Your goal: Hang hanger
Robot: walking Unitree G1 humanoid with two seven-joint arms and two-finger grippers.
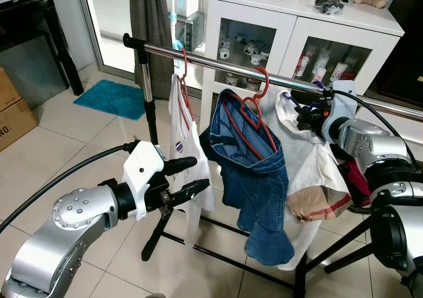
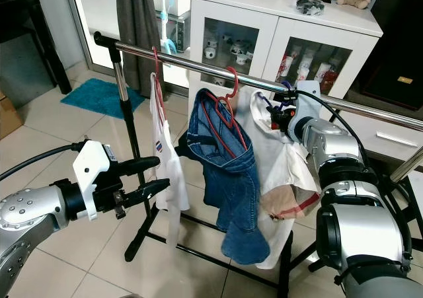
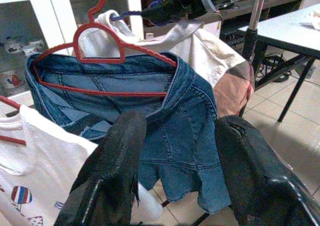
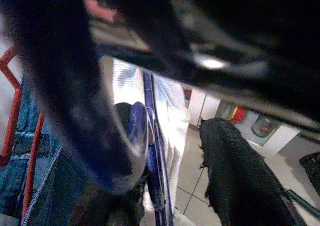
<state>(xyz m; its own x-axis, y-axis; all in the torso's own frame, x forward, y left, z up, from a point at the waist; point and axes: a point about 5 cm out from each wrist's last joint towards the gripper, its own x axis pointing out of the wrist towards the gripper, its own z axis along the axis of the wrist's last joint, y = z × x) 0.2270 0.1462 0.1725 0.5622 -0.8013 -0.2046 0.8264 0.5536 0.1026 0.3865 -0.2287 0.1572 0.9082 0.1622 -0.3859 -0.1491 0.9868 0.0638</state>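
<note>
Thin blue hanger (image 4: 152, 151) carrying a white shirt (image 1: 310, 172), hook at the chrome rail (image 1: 218, 63), at 2 o'clock from the denim garment (image 1: 254, 192) on its red hanger (image 1: 254, 116). Right gripper (image 1: 305, 117) up at that hook, fingers spread around the blue wire. Left gripper (image 1: 188, 176) low at 8 o'clock, jaws apart and empty, near a printed white top (image 1: 186, 146).

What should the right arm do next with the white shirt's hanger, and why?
Probably ease the right end effector away from the hanger. The blue hanger already has its hook up at the rail, and it hangs there with the fingers open around it.
</note>
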